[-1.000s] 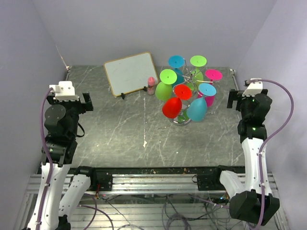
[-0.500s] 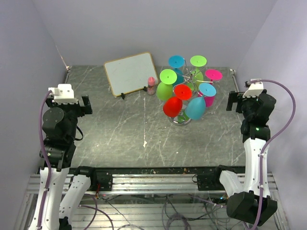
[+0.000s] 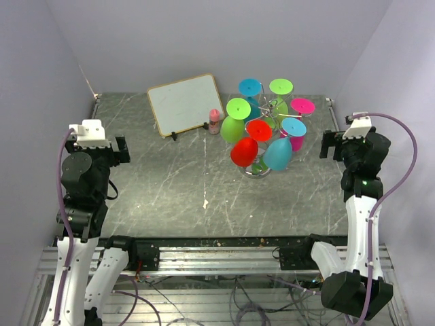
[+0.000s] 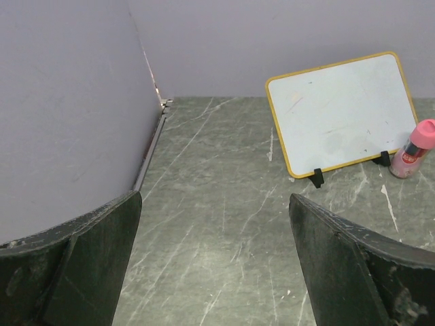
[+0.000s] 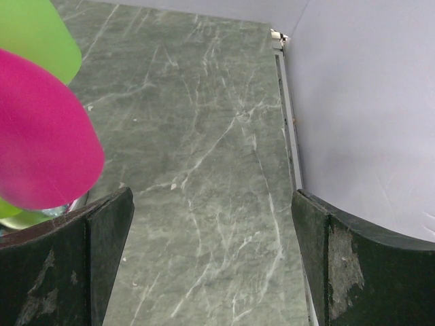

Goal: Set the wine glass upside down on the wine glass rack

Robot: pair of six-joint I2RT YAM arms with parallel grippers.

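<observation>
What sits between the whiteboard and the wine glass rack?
A small pink bottle, beside the whiteboard, left of the wine glass rack, in the top view.

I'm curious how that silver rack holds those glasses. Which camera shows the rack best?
The top external view: it best shows the wine glass rack itself, with colourful glasses hanging upside down around it. The right wrist view catches only a pink glass, a green glass and a bit of the rack at its edge. The left wrist view shows none of it.

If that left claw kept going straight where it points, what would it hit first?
Likely nothing soon: the open left gripper aims over bare table toward the back wall. The white board stands right of its line, though depth is hard to judge.
</observation>
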